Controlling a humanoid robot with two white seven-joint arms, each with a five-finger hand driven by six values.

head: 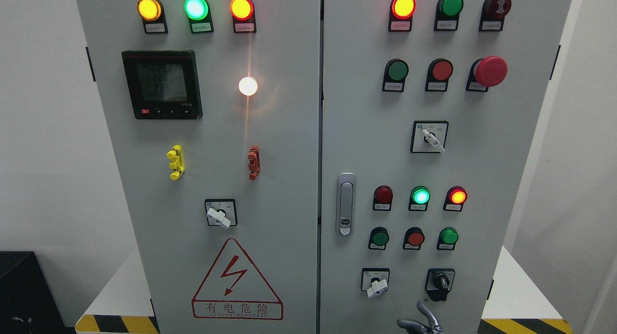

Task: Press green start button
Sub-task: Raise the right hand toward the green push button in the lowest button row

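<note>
Grey two-door cabinet (289, 131) fills the head view. Left door: 3 lit lamps along the top, amber (149, 8), green (195, 7), red-orange (241, 7); 1 meter (161, 84) with a dim display below them; 1 lit white lamp (248, 86) to its right; 1 yellow clip (176, 162) and 1 red clip (254, 162) mid-door; 1 white-handled selector (220, 213); 1 red hazard triangle (236, 280) at the bottom. Right door, top row: 1 lit red lamp (403, 6), 1 unlit green lamp (450, 5), 1 dark red buzzer (497, 4). Second row: green button (397, 70), red button (441, 70), red mushroom e-stop (489, 71). Below that, 1 selector (430, 137). Door latch (345, 204) sits by the seam. Lower cluster: 3 lamps, dark red (383, 194), lit green (420, 196), lit red-orange (457, 196); under them 3 buttons, green (380, 238), red (415, 238), green (449, 236). Bottom: 1 white-handled selector (376, 282), 1 black-knob selector (440, 280). So 3 green buttons in total, labels unreadable, can't tell which is start. One robot hand (420, 319) pokes up at the bottom edge, right of centre, below the black-knob selector, not touching any button. Only grey finger parts show, can't tell how far open it is or which arm it belongs to; nothing visibly held.
</note>
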